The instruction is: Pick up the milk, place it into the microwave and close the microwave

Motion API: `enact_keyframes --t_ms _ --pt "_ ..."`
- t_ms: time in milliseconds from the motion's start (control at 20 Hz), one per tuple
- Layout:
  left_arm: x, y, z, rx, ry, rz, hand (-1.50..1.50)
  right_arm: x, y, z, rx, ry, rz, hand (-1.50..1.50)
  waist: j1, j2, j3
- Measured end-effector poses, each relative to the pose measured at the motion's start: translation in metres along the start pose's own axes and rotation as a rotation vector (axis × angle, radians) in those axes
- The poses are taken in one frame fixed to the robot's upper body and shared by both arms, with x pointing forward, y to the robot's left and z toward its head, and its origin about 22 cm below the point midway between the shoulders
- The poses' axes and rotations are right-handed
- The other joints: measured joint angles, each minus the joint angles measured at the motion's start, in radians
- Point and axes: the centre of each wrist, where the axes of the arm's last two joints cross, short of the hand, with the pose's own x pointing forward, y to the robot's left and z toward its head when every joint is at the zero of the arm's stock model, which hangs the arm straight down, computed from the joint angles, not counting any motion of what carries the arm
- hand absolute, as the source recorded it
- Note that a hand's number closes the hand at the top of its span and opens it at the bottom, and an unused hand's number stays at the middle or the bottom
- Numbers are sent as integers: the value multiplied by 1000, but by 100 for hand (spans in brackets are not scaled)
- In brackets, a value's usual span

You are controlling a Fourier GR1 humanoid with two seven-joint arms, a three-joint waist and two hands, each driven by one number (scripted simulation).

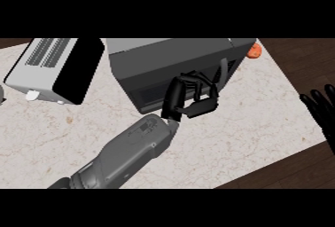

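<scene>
Left hand (189,102) fingers (196,82) curled against microwave door (147,94) at 12 o'clock, likely pushing shut; right hand (321,106) open, 3 o'clock.

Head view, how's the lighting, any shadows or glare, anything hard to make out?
Head view: flat, even light on the counter, no glare or sharp shadows; the black left hand blends into the dark microwave; the right hand is cropped by the right edge.

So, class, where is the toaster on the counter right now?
In the head view, the toaster sits at the upper left of the counter, close beside the left side of the microwave.
</scene>
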Motion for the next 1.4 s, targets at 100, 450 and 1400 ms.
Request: enact_keyframes --t_ms 100,450,1400 --pt "-1 0 0 3 -10 11 150 3 -1 -3 7 -7 -1 -150 -2 1 1" --pt "-3 2 0 24 -45 30 150 11 -4 -10 26 -23 -8 -150 -14 2 2" --pt "-9 4 0 55 -117 53 150 34 -14 -21 38 -31 -8 -150 -30 5 6"
